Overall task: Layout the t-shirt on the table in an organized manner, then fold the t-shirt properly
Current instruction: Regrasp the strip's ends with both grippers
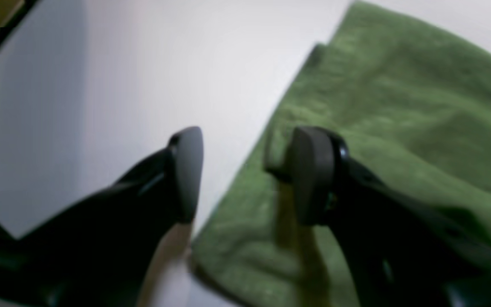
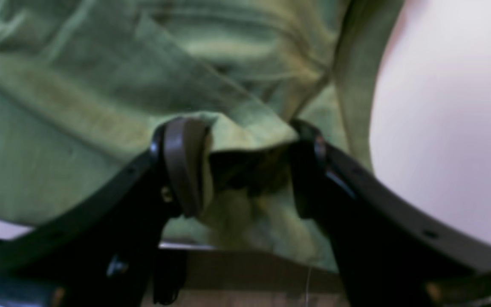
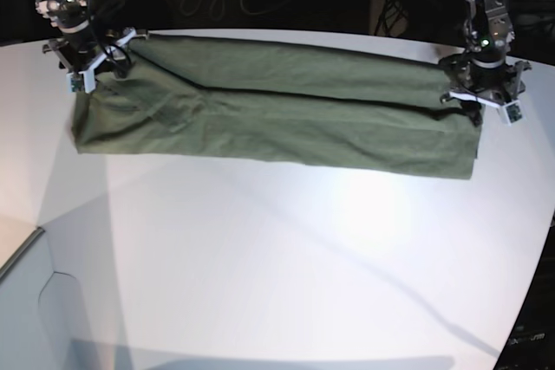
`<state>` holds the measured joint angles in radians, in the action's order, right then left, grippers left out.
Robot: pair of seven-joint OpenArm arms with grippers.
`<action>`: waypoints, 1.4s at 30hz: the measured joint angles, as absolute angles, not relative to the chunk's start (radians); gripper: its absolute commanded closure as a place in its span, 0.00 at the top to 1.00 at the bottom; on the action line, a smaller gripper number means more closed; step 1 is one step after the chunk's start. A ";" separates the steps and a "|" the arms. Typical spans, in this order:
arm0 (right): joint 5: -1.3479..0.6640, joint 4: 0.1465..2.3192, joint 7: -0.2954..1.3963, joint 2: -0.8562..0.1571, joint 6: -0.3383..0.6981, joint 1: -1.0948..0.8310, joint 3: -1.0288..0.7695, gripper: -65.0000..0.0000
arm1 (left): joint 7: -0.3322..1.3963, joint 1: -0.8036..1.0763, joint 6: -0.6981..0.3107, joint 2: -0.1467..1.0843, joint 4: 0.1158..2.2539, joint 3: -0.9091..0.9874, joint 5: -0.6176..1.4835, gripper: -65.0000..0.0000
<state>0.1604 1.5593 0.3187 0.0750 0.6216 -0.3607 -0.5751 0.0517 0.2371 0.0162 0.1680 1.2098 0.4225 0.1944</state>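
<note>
White tabletop fills most of the base view, with dark clutter and cables behind its far edge. Olive-green t-shirt lies across the far part of the table as a long, narrow folded band, stretched between the two arms. Left gripper is at one end of the band, at the right of the base view; its jaws stand clearly apart, one finger over bare table, the other finger touching the cloth's edge, with nothing clamped between them. Right gripper is at the opposite end; its jaws are also spread, and a rumpled lump of fabric sits in the gap between the fingers. Whether that fabric is pressed by both pads or merely lying loose there cannot be told, as the wrist view is blurred. Cloth looks soft and matte, with long creases running lengthwise and a raised fold line down the band. Near edge is fairly straight; the end by the right gripper is more bunched and wrinkled than the other.
</note>
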 measured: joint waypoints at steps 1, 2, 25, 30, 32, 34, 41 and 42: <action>0.160 1.559 0.318 0.075 0.622 -0.360 -0.575 0.48 | 0.050 0.234 0.013 0.168 1.201 0.422 0.195 0.50; 0.160 1.559 0.318 0.075 0.622 -0.360 -0.575 0.48 | 0.051 0.233 0.014 0.168 1.191 0.422 0.194 0.50; 0.160 1.559 0.318 0.075 0.622 -0.361 -0.573 0.48 | -0.009 0.201 -0.181 0.177 1.088 0.364 0.203 0.05; 0.160 1.559 0.318 0.075 0.622 -0.360 -0.573 0.48 | 0.012 0.212 -0.168 0.176 1.117 0.364 0.201 0.00; 0.159 1.552 0.317 0.075 0.622 -0.358 -0.573 0.48 | 0.052 0.236 -0.168 0.165 1.168 0.390 0.192 0.00; 0.160 1.536 0.315 0.075 0.622 -0.356 -0.573 0.48 | 0.054 0.263 -0.164 0.144 1.220 0.427 0.187 0.00; 0.155 1.485 0.302 0.069 0.621 -0.330 -0.573 0.48 | 0.056 0.295 -0.175 0.115 1.402 0.490 0.180 0.00; 0.156 1.485 0.302 0.069 0.621 -0.331 -0.573 0.48 | 0.052 0.303 -0.179 0.116 1.423 0.488 0.179 0.00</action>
